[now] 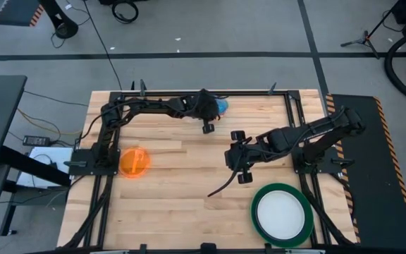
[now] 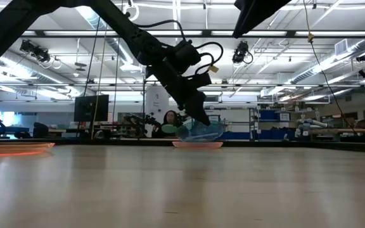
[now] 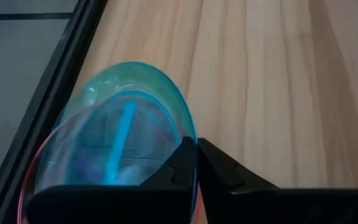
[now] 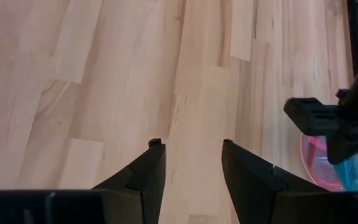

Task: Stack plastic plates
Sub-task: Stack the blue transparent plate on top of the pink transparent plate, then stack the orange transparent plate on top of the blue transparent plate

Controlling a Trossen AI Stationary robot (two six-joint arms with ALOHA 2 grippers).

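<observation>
A small translucent blue plate (image 3: 123,130) is tilted over a pink plate (image 2: 197,145) that lies flat at the table's far edge. My left gripper (image 3: 196,149) is shut on the blue plate. Both also show in the high view: the blue plate (image 1: 222,106) and my left gripper (image 1: 213,109). An orange plate (image 1: 134,161) lies flat at the left. A white plate (image 1: 280,213) lies inside a large dark green plate (image 1: 256,201) at the near right. My right gripper (image 4: 191,149) hangs open above bare wood mid-table, holding nothing. My left gripper pinches the blue plate's rim (image 3: 191,134) between its two fingers, on the side facing the table's middle. The fingers slant down from the table's left. The plate is tilted just above the pink plate. Whether its low edge touches the pink plate, I cannot tell.
A black metal frame (image 1: 189,93) runs along the far edge just behind the pink plate. A dark cable (image 1: 220,187) trails from the right arm onto the wood. Bare wood lies between the orange plate and the green one.
</observation>
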